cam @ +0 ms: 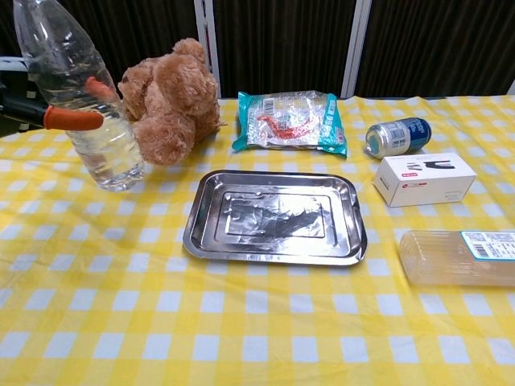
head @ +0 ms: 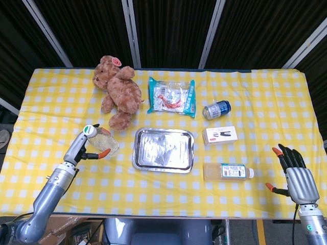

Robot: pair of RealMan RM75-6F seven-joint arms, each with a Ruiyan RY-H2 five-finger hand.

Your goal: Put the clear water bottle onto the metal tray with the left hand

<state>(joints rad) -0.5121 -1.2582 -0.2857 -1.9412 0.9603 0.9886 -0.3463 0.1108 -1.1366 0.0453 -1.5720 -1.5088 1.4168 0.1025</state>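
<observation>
The clear water bottle (head: pixel 102 139) (cam: pixel 95 112) is held tilted to the left of the metal tray (head: pixel 163 149) (cam: pixel 273 217), its base above the cloth. My left hand (head: pixel 82 148) grips it from the left. In the chest view its orange-tipped fingers (cam: pixel 71 119) wrap the bottle's middle. The bottle's white cap (head: pixel 91 130) leans toward the hand. The tray lies bare in the table's middle. My right hand (head: pixel 296 173) hovers near the front right edge with fingers apart, holding nothing.
A brown teddy bear (head: pixel 118 92) sits behind the bottle. A snack bag (head: pixel 172 96), a blue can (head: pixel 216 109) and a white box (head: pixel 219 135) lie behind and right of the tray. Another bottle (head: pixel 228 171) lies on its side at the tray's right.
</observation>
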